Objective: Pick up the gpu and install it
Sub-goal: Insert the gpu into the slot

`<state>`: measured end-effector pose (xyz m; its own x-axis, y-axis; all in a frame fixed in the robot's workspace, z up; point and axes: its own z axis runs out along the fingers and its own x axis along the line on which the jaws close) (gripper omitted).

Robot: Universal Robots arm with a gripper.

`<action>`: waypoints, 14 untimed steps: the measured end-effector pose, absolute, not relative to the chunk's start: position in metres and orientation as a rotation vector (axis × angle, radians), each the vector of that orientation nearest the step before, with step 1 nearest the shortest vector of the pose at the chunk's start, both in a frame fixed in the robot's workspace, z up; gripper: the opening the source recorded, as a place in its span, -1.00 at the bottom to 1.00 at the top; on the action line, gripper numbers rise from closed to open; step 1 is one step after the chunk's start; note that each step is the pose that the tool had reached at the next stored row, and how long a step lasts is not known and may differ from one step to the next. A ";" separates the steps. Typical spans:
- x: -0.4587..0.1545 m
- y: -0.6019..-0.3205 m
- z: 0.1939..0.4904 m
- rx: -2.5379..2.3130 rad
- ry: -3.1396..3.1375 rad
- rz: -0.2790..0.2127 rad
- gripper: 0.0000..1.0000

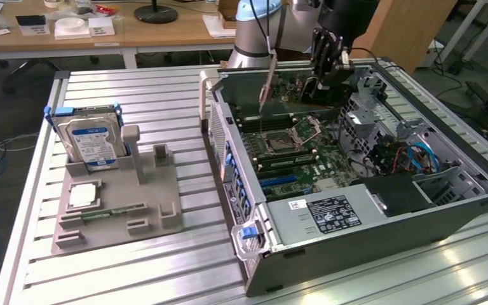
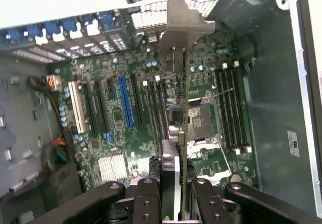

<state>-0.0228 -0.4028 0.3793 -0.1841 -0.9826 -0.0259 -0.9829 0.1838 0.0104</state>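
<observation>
My gripper hangs over the open computer case, shut on the gpu. The card is held on edge above the motherboard, near the case's far end, with its pale end bracket toward the slotted rear wall. In the wrist view the gpu appears edge-on between my black fingers, and its metal bracket points at the rear panel. It hovers over the board beside the CPU socket, apart from the blue expansion slot. I cannot tell whether it touches the board.
A grey fixture on the exterior view's left holds the silver hard drive upright and a small green memory stick. Inside the case are the power supply, drive cage and cables. A desk stands behind.
</observation>
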 end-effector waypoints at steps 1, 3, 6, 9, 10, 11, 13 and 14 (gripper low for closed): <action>-0.023 -0.403 0.379 -1.998 2.393 0.025 -0.44; -0.023 -0.403 0.379 -1.989 2.366 -0.010 -0.44; -0.023 -0.403 0.376 -2.007 2.332 -0.026 -0.44; -0.023 -0.403 0.371 -2.067 2.278 -0.024 -0.44; -0.023 -0.403 0.369 -2.079 2.267 -0.023 -0.44; -0.023 -0.404 0.367 -2.084 2.262 -0.023 -0.44; -0.023 -0.409 0.364 -2.087 2.262 -0.022 -0.44; -0.023 -0.413 0.362 -2.087 2.262 -0.021 -0.44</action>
<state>-0.0229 -0.4127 0.3619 -0.0795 -0.9961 -0.0378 -0.9952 0.0814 -0.0534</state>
